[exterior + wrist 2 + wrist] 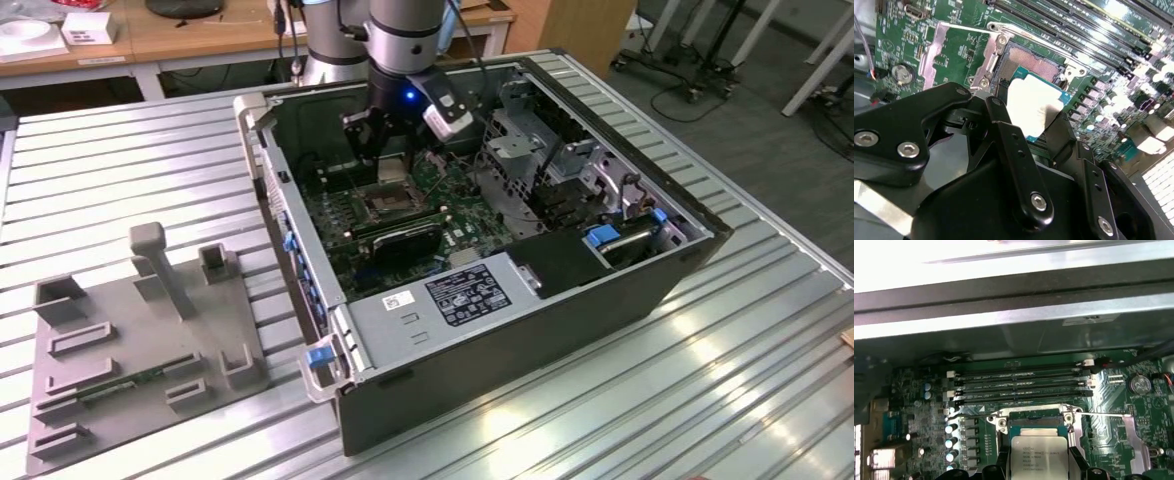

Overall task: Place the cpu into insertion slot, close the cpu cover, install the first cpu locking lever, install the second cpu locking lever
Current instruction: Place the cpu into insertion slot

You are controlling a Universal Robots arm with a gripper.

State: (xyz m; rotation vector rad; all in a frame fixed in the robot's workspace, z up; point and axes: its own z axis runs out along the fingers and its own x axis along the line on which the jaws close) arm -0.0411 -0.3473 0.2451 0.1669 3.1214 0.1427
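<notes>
Exterior view first: the arm reaches straight down into the open computer case (534,300), which lies on the ribbed metal table (747,380). The gripper (379,165) hangs low over the green motherboard (454,215), just above the insertion slot (388,206). Well off towards the exterior view's left, a grey fixture (134,340) lies on the table.

Now the second wrist view, and here's the close look: two black fingers (1006,135) are clamped on opposite edges of the cpu (1034,102), its pale metal face turned to the camera. The gripper (1035,122) holds the chip at the near edge of the insertion slot (1026,62), whose dark square opening is uncovered inside its silver rim. I cannot tell whether the chip touches the socket.

Over to the first wrist view: the cpu (1039,457) is pinched between the fingers (1003,466), overlapping the near part of the insertion slot (1035,421). Beyond the socket run the long memory slots (1019,382), and a coin battery (1140,384) lies off to one side.
</notes>
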